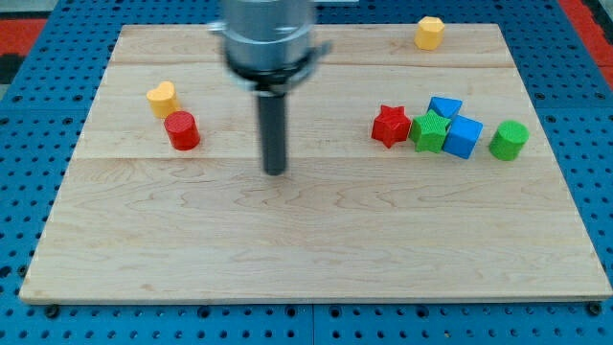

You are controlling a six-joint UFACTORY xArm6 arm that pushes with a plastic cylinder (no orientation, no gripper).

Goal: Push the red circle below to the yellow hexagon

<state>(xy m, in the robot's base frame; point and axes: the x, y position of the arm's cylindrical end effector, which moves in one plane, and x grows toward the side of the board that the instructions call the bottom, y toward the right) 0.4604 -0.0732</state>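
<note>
1. Wooden board fills most of the view, and its bare front part lies nearest the camera. It is the biggest thing and all the blocks sit on it.
2. Next in size is my arm, which ends in a dark rod with no pincer at all, so nothing can be apart, together or clamped. My tip rests on bare wood near the middle of the board and touches no block.
3. A bunch of blocks sits at the view's right: a red star, a green star, a blue cube, one more blue block behind them whose shape I cannot tell, and a green round block a little apart.
4. The red circle is at the view's left, to the left of my tip. It sits just beside a yellow heart, and I cannot tell if they touch.
5. The yellow hexagon is far away, near the view's top right corner.
6. I think the job is hardly begun. The red circle is well apart from the hexagon and has to cross most of the board.
7. The bunch of blocks sits under the hexagon, so I think it could get in the way. The spot between them looks free.
</note>
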